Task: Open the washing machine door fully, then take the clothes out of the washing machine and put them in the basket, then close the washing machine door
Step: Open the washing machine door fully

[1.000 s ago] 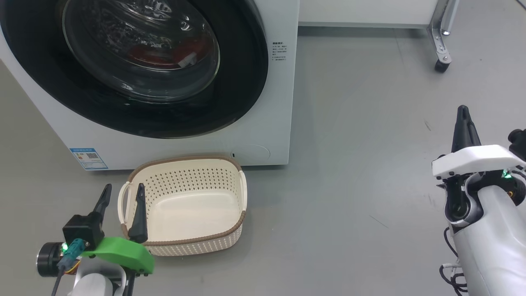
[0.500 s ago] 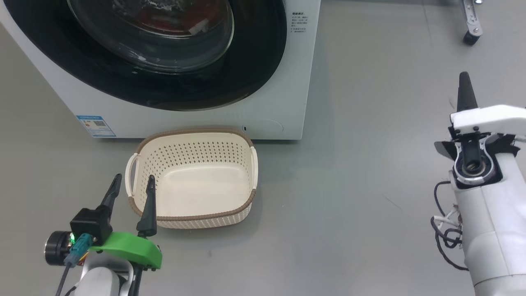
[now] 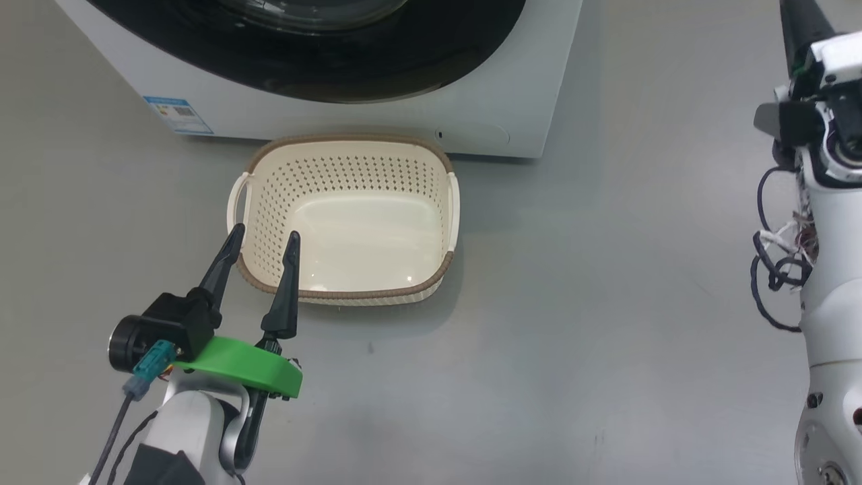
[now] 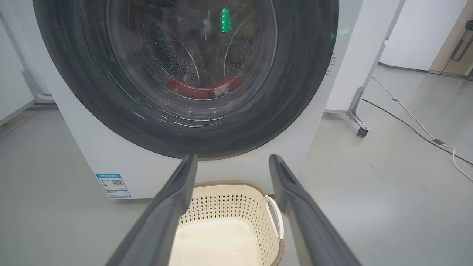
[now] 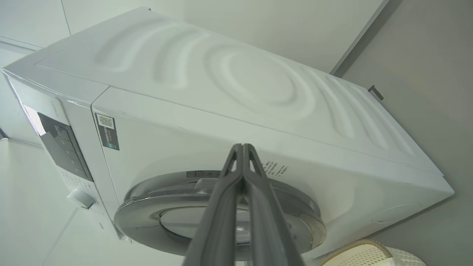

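Your left gripper [image 3: 264, 233] is spread, right gripper [image 5: 242, 147] pressed together; the basket [image 3: 350, 139] ahead sits below the door [image 4: 207, 142], presumably to catch clothes [image 4: 199, 88]

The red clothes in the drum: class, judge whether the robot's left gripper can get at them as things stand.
Probably not. The door looks shut, so it stands between the open left gripper and the clothes. It would need opening first.

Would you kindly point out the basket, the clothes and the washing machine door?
basket [image 3: 350, 176], head view, perforated far wall.
clothes [image 4: 188, 89], left wrist view, red fabric.
washing machine door [image 4: 92, 99], left wrist view, black rim.
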You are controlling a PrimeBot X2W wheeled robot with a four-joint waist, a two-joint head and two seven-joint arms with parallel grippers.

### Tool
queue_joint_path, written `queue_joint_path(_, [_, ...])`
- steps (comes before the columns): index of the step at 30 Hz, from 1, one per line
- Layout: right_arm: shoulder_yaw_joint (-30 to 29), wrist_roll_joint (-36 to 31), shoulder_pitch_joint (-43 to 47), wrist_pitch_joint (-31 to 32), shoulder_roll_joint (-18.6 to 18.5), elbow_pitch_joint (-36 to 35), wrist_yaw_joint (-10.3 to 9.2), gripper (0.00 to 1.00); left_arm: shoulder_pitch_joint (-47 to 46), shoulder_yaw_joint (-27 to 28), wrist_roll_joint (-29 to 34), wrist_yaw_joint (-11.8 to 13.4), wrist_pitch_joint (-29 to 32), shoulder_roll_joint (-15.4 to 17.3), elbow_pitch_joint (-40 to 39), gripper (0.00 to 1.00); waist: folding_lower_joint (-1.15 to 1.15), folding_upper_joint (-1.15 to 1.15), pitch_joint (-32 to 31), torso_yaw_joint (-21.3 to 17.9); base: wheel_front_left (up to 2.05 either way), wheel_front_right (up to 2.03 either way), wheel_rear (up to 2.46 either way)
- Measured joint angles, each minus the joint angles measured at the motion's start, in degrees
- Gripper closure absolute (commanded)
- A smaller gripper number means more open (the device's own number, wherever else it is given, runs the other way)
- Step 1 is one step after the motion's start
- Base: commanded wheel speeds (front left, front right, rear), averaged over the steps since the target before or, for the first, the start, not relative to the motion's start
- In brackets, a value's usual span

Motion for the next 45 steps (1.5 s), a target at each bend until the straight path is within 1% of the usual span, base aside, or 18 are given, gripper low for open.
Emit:
queue_joint_path(7, [1.33,2.29,-8.36,6.78,-0.46,-1.51,-1.62,1.0,-2.96,-3.36,-1.98,0.01,-0.01,-0.09,-1.86,0.0,0.0,0.0,5.26,2.71,0.0,0.0,0.0])
queue_joint_path(13, [4.22,2.37,-14.13,11.04,-1.04,-1.83,-3.59,1.0,-4.7,-5.56,-4.08,0.04,-0.01,-0.29,-3.69,0.0,0.0,0.0,9.08,5.36,0.0,0.0,0.0])
queue_joint_path(19, [6.92,1.12,-18.29,13.88,-1.09,-1.72,-5.54,1.0,-5.32,-7.82,-5.63,0.63,-0.01,-0.44,-5.35,0.0,0.01,0.0,12.43,7.89,0.0,0.0,0.0])
queue_joint_path(20, [7.3,0.65,-18.99,13.93,-1.12,-1.68,-5.99,1.0,-5.33,-8.18,-5.92,0.74,-0.01,-0.44,-5.58,0.0,0.01,0.0,12.96,8.29,0.0,0.0,0.0])
queue_joint_path(22, [7.83,-0.08,-20.45,14.05,-1.23,-1.57,-6.16,1.0,-5.44,-8.9,-6.81,1.09,-0.01,-0.46,-6.27,0.0,0.01,0.0,14.03,9.05,0.0,0.0,0.0])
queue_joint_path(24, [8.16,-0.38,-22.01,14.43,-1.4,-1.43,-7.02,1.0,-5.94,-9.55,-7.22,1.12,-0.01,-0.49,-6.89,0.0,0.01,0.0,15.06,9.78,0.0,0.0,0.0])
queue_joint_path(28, [8.75,-1.43,-24.35,14.89,-1.77,-0.99,-7.14,1.0,-6.52,-11.0,-8.06,1.56,-0.01,-0.6,-7.57,0.0,0.0,0.0,16.97,11.15,0.0,0.0,0.0])
queue_joint_path(30, [9.0,-1.88,-24.92,14.92,-1.99,-0.54,-7.57,1.0,-6.6,-11.77,-8.54,1.71,-0.01,-0.62,-7.86,0.0,0.01,0.0,17.75,11.85,0.0,0.0,0.0])
queue_joint_path(34, [9.01,-2.23,-25.84,14.93,-2.66,0.53,-7.6,1.0,-6.97,-12.89,-9.11,2.12,-0.01,-0.68,-8.4,0.0,0.01,0.0,18.96,13.19,0.0,0.0,0.0])
queue_joint_path(41, [8.82,-2.22,-27.4,14.88,-2.98,1.77,-7.64,1.0,-7.18,-13.03,-9.13,3.12,-0.01,-0.71,-8.94,0.0,0.01,0.0,19.93,14.49,0.0,0.0,0.0])
queue_joint_path(45, [9.06,-2.19,-28.02,15.64,-3.33,2.41,-6.77,1.0,-7.27,-13.17,-10.04,3.59,-0.01,-0.76,-9.06,0.0,0.0,0.0,20.34,15.02,0.0,0.0,0.0])
